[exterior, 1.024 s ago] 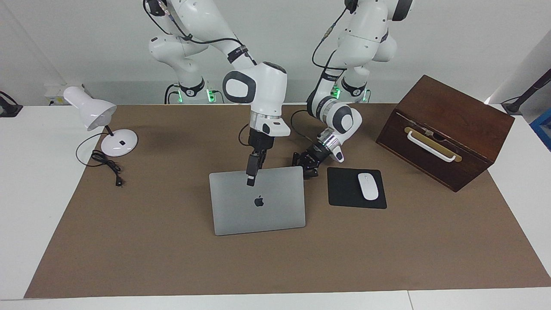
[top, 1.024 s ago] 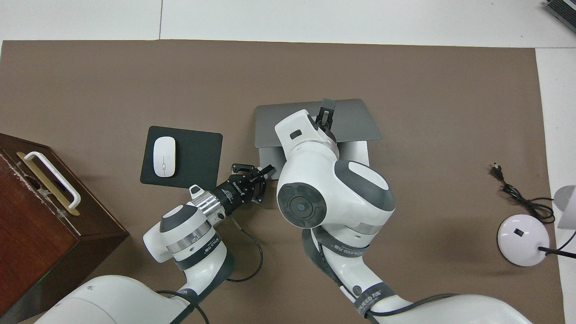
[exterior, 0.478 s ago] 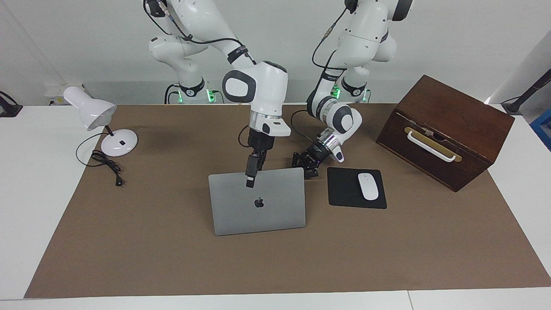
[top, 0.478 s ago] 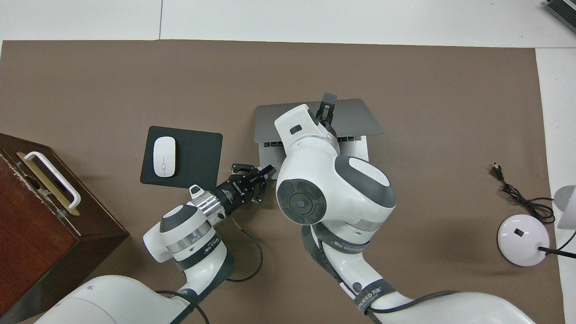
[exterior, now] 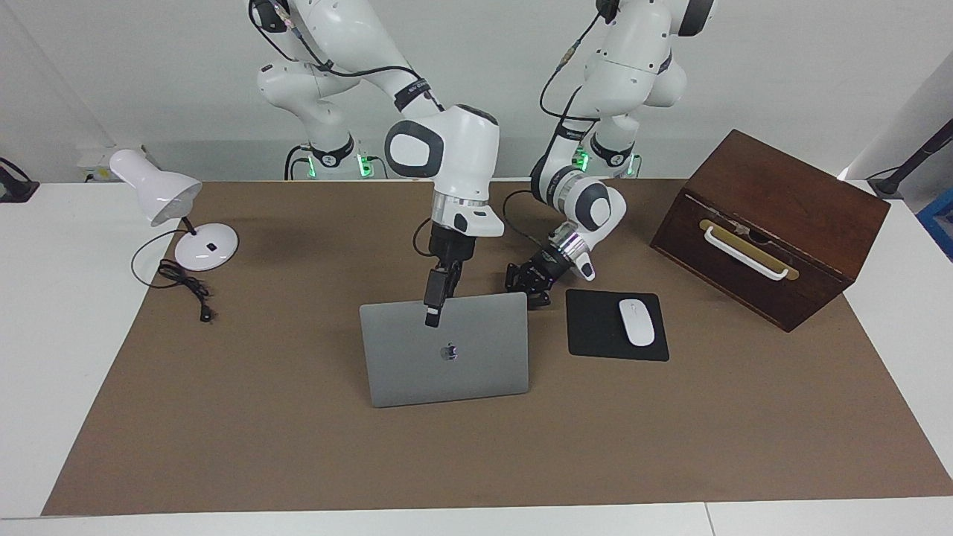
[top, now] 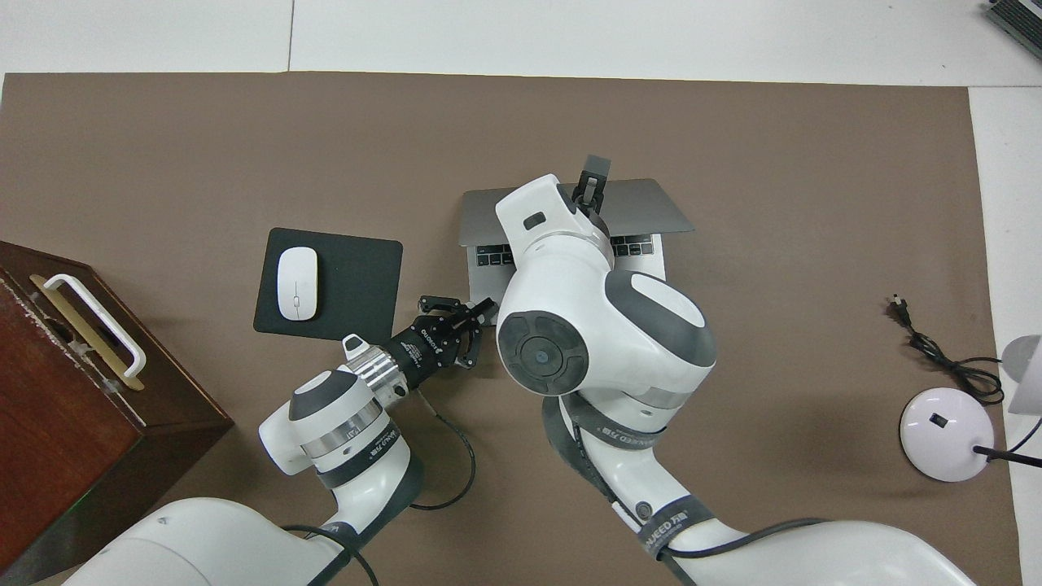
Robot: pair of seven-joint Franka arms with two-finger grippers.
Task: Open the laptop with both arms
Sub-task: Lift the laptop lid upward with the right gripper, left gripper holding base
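Shows a silver-grey laptop (exterior: 447, 357) at the middle of a brown-covered surface (exterior: 223, 417), partly open, lid raised steeply with its logo turned away from the robots and a strip of dark keyboard visible from overhead. Shows the right claw (exterior: 432, 313) reaching down from above onto the laptop's lid, wide open astride the free top edge a little toward the right arm's end of it, one finger held clear of the outer face. Shows the left claw (exterior: 527, 289) low at the laptop's base, at the corner nearest the robots on the left arm's end, fingertips fully together, holding nothing, and apparently touching or just beside that corner as a brace. Beside the laptop toward the left arm's end: a black mouse pad (exterior: 595, 327) carrying a white mouse (exterior: 636, 321), then a wooden box (exterior: 767, 223); well apart from the laptop toward the right arm's end, a white desk lamp (exterior: 171, 201). Looks mid-way through the opening. To finish well: swing the free edge along an arc about the hinge, up and away from the robots, rather than pulling straight; hold firm pressure on the base corner so the base neither lifts nor slides; stop short of forcing the hinge, and avoid twisting the thin lid from its off-centre contact.
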